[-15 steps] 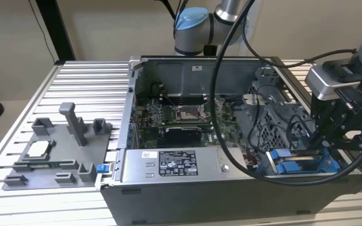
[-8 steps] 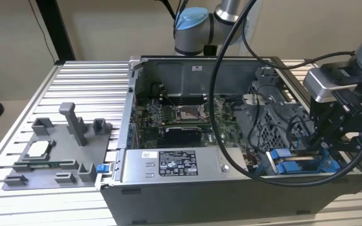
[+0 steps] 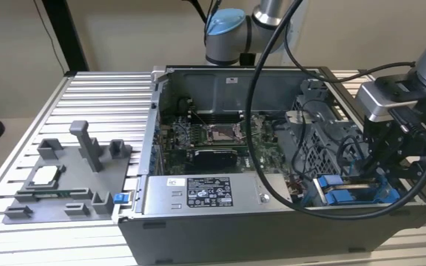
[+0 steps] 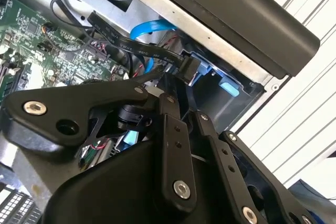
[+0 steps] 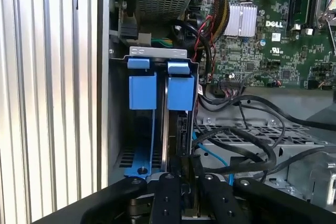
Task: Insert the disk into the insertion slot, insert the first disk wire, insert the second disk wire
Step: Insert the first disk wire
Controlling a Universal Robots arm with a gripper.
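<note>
Hanging over the insertion slot (image 5: pixel 157 52) at a corner of the computer case (image 3: pixel 257 238), the hand (image 5: pixel 184 176) has little room beside the cables (image 5: pixel 252 150). The disk (image 5: pixel 180 94) sits inside, next to another blue carrier (image 5: pixel 142 85). A black connector (image 4: pixel 189 69) lies just before the hand; the hand is clenched.

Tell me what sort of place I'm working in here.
Most likely a robotics lab bench: an open computer case sits on a slotted aluminium table, with a grey parts fixture beside it and a robot arm behind.
</note>
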